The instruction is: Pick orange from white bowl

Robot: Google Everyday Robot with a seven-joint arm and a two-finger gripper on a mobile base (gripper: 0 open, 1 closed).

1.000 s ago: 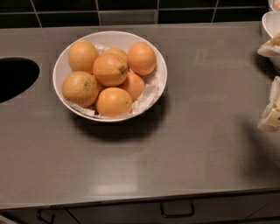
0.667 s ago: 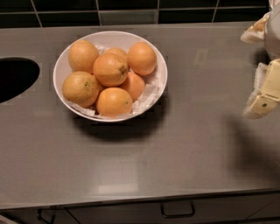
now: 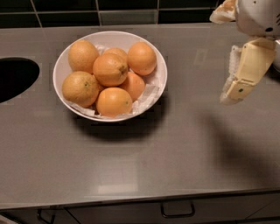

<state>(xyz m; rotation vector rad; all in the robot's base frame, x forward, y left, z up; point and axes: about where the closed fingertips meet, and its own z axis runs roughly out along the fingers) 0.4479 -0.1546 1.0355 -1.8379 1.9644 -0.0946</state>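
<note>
- We are looking down on a grey counter (image 3: 131,166), smooth and giving off a soft sheen, with dark glossy tiles (image 3: 65,6) running along its back edge.
- The orange (image 3: 110,69) is sitting at the top of the heap in the white bowl (image 3: 161,70), which is standing in the back-left part of the counter, nearer the back edge than the front.
- That fruit is looking round, deep in colour and finely dimpled, with a small brownish stem mark showing on its right side.
- The other oranges (image 3: 80,88) are crowding round it and touching it. The ones on the left are showing paler and more yellow.
- Crumpled white paper (image 3: 146,95) is lining the bowl and poking out between fruit and rim. The bowl itself is wide, shallow and glossy.
- The gripper (image 3: 232,91) is hanging over the counter near the right edge, well apart from the bowl, its cream plastic casing looking hard and smooth.
- The claw is wide open, and it is carrying nothing.
- Progress, as I am judging it: nothing is done yet, with the orange lying untouched in the bowl.
- The whole job is waiting: crossing leftward, coming down over the heap, closing on the fruit and lifting it clear.
- Further out, a dark rounded opening (image 3: 15,78) is cutting into the left edge, and a drawer handle (image 3: 177,214) is showing below the front edge.
</note>
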